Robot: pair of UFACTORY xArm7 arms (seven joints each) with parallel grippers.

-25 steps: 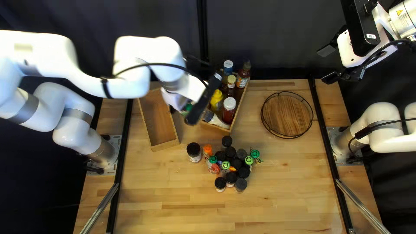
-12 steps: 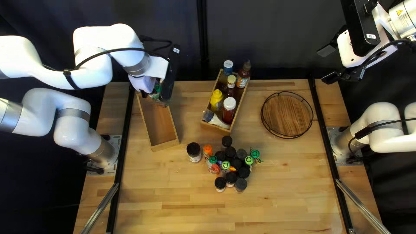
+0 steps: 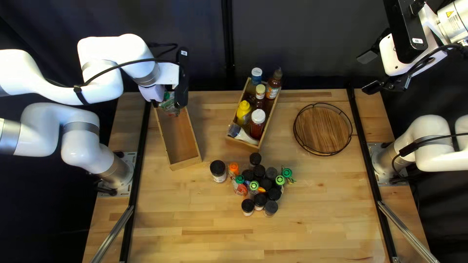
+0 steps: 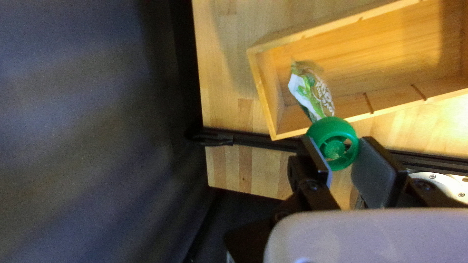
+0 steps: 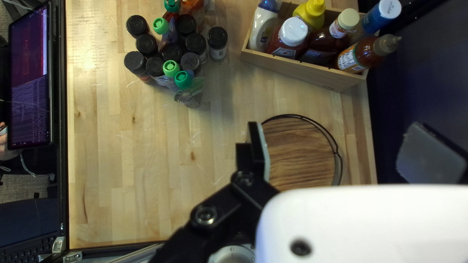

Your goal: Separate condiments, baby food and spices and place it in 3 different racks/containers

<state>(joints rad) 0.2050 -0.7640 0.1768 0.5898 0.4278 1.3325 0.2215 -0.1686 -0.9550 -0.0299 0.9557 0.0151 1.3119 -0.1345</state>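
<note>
Butcher-block tabletop point(image 3: 195, 234) bears the wooden box point(image 4: 390, 53). At its curtain-side end, the nearer left gripper point(image 4: 339, 146) pinches the baby-food pouch point(image 4: 314, 92) by its cap, long axis slanting boxward, seemingly ready for lowering; the right gripper point(image 5: 336, 143), well apart from the box, is spread.

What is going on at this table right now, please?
My left gripper holds a green-capped pouch by its cap at one end of a wooden box. Condiment bottles are in a second box, while spice jars and other pouches are clustered on the table. My right gripper is open, holding nothing.
</note>
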